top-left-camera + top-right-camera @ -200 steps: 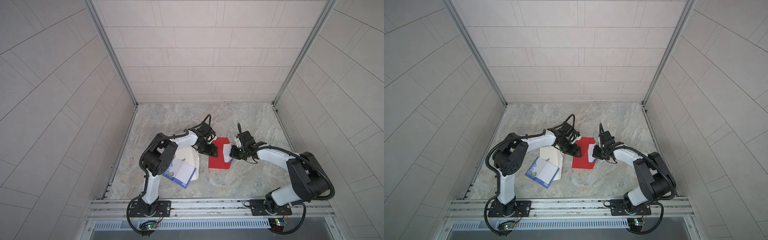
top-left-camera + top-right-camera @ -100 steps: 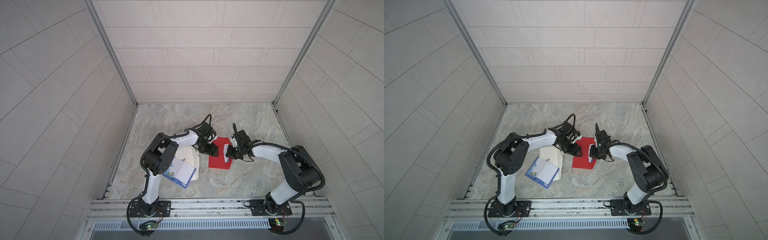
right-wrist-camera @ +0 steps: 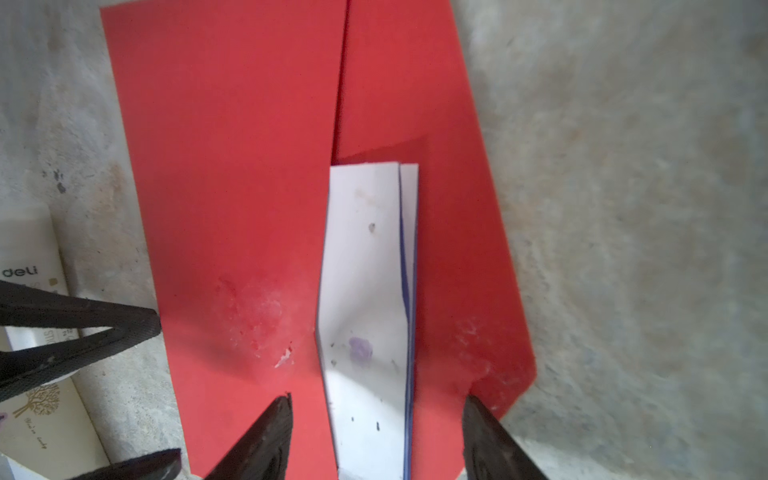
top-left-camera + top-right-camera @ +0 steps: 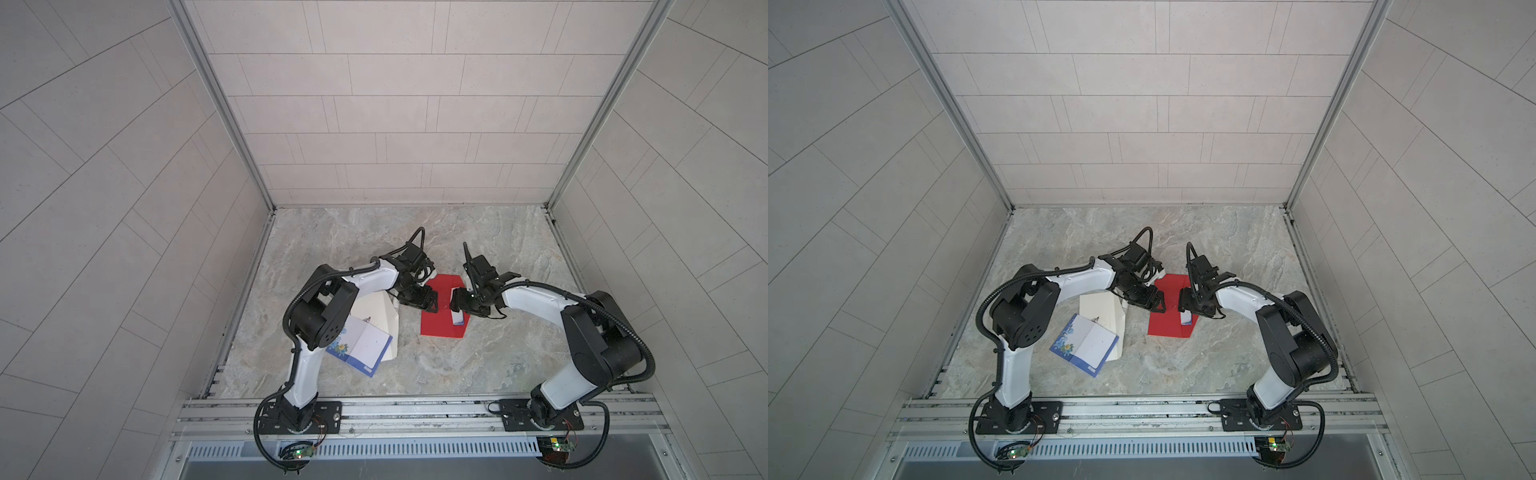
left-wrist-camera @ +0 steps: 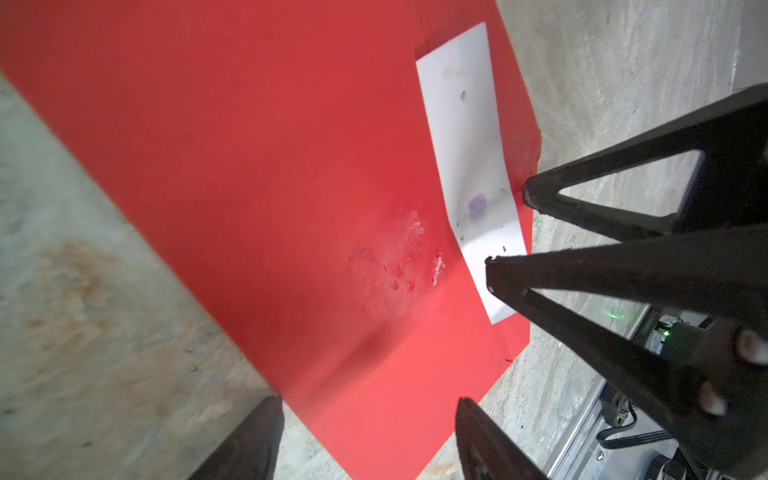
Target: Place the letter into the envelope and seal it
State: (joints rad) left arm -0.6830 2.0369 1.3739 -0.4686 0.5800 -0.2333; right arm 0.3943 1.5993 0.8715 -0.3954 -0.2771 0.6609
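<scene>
Paper lay at the heart of it: a flat red paper envelope (image 4: 436, 326) sat in the middle of both top views on the grey marbled tabletop (image 4: 498, 357), its flap open and lying flat toward the right. One folded white letter (image 3: 365, 270) was tucked partway into the pocket, with a narrow strip showing over the fold. I judged insertion unfinished and sealing not begun. The right gripper (image 3: 374, 409) stood with jaws wide apart, straddling that strip and holding nothing, probably placed to nudge it deeper. The left gripper (image 5: 368, 411) hovered at the envelope's left edge, jaws likewise spread and empty, seemingly there to steady the pocket. Counting: one envelope, one letter, two grippers. Left of the envelope lay one cream paper sheet (image 4: 374, 313) and one blue-flowered white card (image 4: 361, 345), apart from the work.
</scene>
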